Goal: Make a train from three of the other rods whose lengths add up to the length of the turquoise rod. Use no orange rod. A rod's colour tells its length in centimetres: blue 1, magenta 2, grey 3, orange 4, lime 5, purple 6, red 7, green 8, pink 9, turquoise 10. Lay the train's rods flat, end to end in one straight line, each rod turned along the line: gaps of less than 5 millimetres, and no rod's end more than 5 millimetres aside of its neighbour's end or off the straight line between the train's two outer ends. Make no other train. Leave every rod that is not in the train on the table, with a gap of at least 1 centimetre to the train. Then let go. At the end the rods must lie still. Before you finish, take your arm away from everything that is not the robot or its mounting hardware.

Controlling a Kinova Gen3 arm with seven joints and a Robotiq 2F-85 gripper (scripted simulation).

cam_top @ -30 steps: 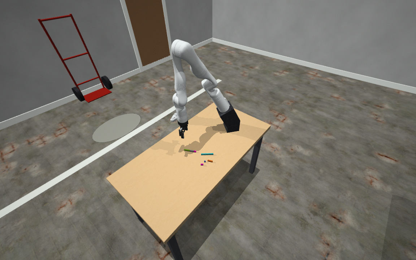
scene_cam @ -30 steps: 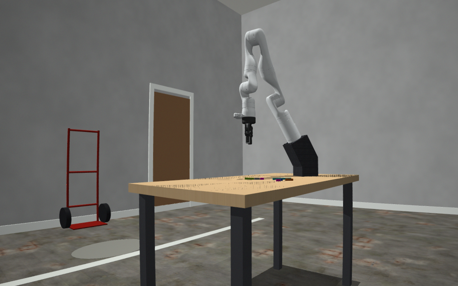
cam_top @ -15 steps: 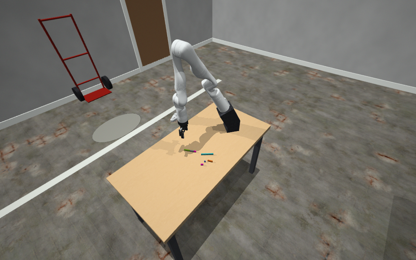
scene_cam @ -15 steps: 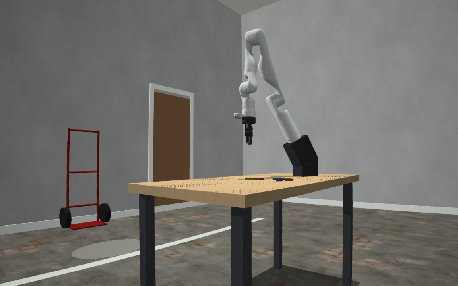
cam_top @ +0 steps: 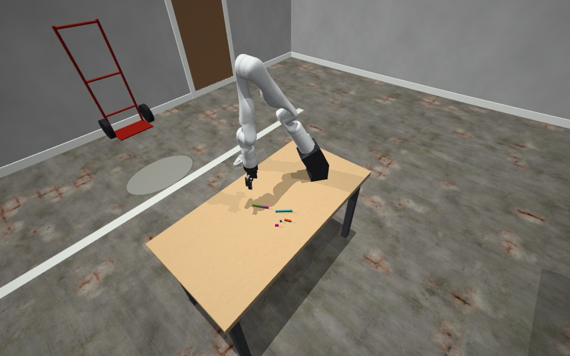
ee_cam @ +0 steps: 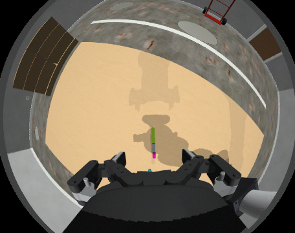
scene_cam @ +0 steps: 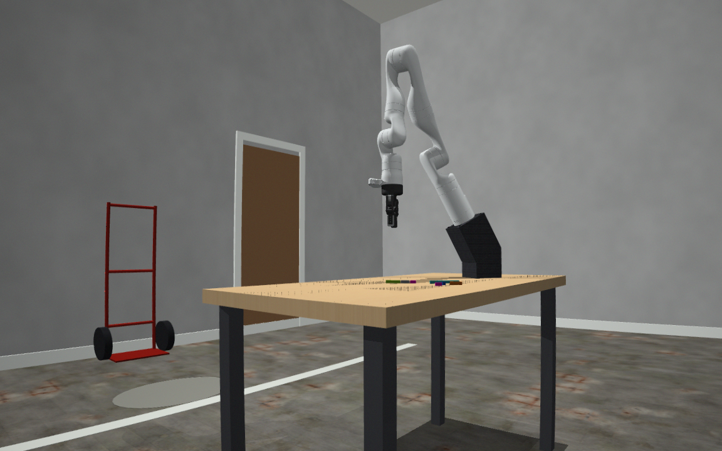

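A lime rod point(cam_top: 257, 205), a grey rod point(cam_top: 262, 206) and a magenta rod point(cam_top: 266, 207) lie end to end in one line on the table; this line also shows in the wrist view point(ee_cam: 154, 142). The turquoise rod point(cam_top: 283, 210) lies to its right, apart from it. A small blue rod point(cam_top: 280, 220), an orange rod point(cam_top: 287, 220) and a second magenta rod point(cam_top: 276, 224) lie nearer the front. My gripper point(cam_top: 249, 183) hangs open and empty well above the table, behind and left of the line. It also shows in the exterior view point(scene_cam: 391, 220).
The arm's black base point(cam_top: 313, 162) stands at the table's far end. A red hand truck point(cam_top: 101, 79) and a door point(cam_top: 202, 42) are by the far wall, off the table.
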